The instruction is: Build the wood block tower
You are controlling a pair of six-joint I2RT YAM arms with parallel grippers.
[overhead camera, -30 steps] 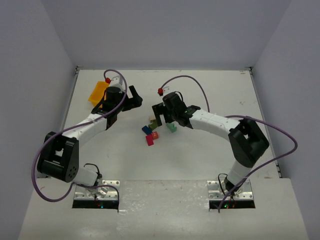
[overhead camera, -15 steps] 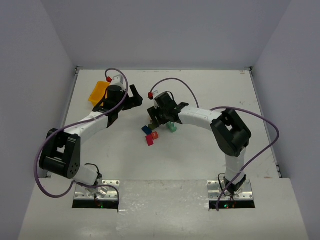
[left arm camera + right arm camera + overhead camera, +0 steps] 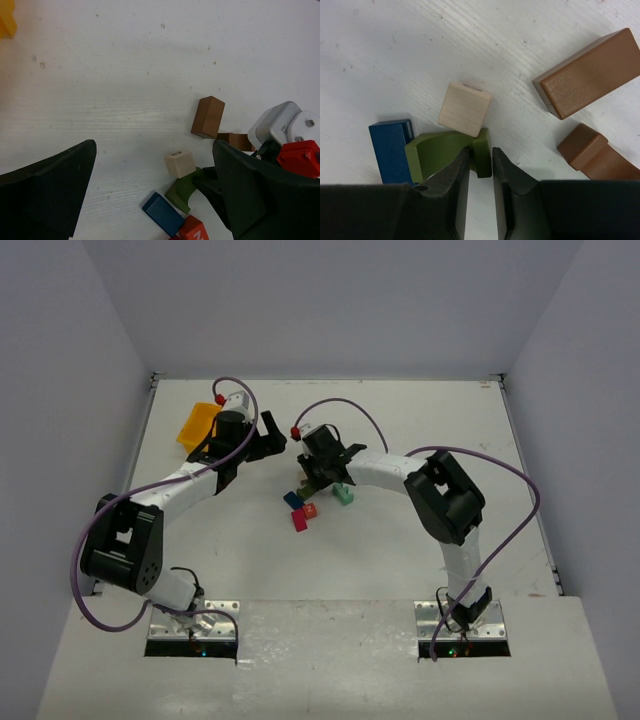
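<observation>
At right jaws: narrow gap only, clamped on one leg of olive arch block [image 3: 445, 150], flat on table [image 3: 395, 50]. Touching the arch: tan cube [image 3: 465, 109]. Just beside it: blue block [image 3: 392, 150]. Apart from it: two brown blocks [image 3: 587, 72]. In the same mid-table cluster, toward the near side: teal block [image 3: 344, 494], orange block [image 3: 310, 510], red block [image 3: 299, 521]. At left jaws: spread fully wide, holding nothing, positioned between yellow tray [image 3: 197, 423] and the cluster.

Left arm's fingers [image 3: 45, 190] gape wide; right arm's fingers [image 3: 447, 185] stand close together, both arms reaching forward.
</observation>
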